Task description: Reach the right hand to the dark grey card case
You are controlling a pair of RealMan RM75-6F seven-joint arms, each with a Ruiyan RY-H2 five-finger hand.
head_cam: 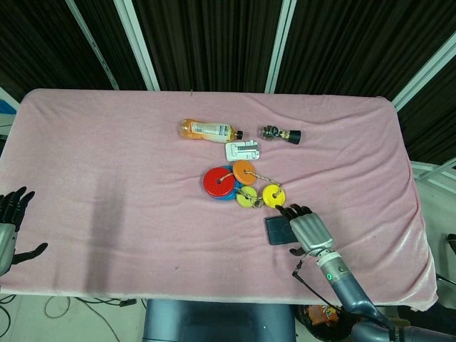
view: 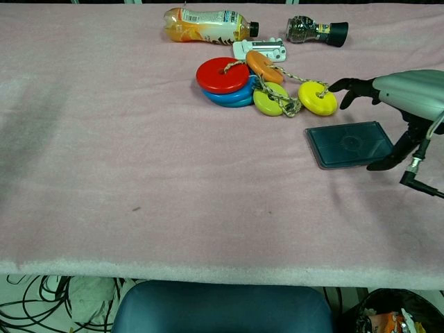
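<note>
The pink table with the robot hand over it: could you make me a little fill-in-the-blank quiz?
1. The right robot hand hovers over the dark grey ____.
2. The orange drink bottle lies on its ____.
3. The red ring is stacked on a ____ one.
4. The left robot hand holds ____.

Missing words: card case; side; blue; nothing

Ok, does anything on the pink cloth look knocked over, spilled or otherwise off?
The orange drink bottle and the small dark-capped bottle both lie on their sides near the far edge. No liquid shows around them. Nothing else stands out.
</note>
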